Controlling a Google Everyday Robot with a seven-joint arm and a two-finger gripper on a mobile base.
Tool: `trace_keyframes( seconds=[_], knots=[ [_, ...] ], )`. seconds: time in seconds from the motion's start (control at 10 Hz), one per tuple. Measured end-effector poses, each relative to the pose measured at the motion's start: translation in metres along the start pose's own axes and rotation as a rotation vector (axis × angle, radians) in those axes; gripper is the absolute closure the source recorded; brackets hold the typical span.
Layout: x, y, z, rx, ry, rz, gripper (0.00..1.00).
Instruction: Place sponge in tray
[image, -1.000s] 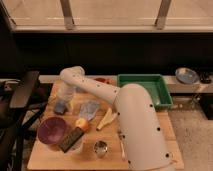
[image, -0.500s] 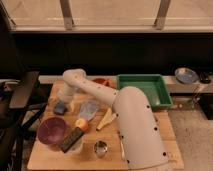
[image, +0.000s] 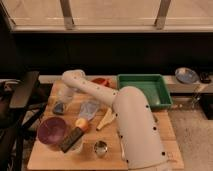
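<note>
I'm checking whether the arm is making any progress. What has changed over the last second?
The arm's wrist joint has edged slightly right and toward the near side of the table, carrying the pincer with it; it hangs low over the table's left rear corner. The pincer has closed on the small bluish object. The green tray, purple bowl and other items stayed put.

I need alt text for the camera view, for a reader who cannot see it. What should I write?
A white robot arm reaches across a cluttered wooden table, its gripper low at the far left closed on a small bluish object. The green tray at the back right is empty; a purple bowl stands near the front left.
</note>
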Motion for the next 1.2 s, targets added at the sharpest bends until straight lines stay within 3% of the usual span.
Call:
trace_keyframes(
  seconds=[0.4, 0.6, 0.9, 1.2],
  knots=[
    [0.002, 0.003, -0.003, -0.013, 0.028, 0.009, 1.0],
    [0.004, 0.011, -0.034, 0.008, 0.083, 0.059, 1.0],
    [0.005, 0.042, -0.091, 0.075, 0.146, 0.143, 1.0],
    [0.006, 0.067, -0.127, 0.106, 0.205, 0.214, 1.0]
  ],
)
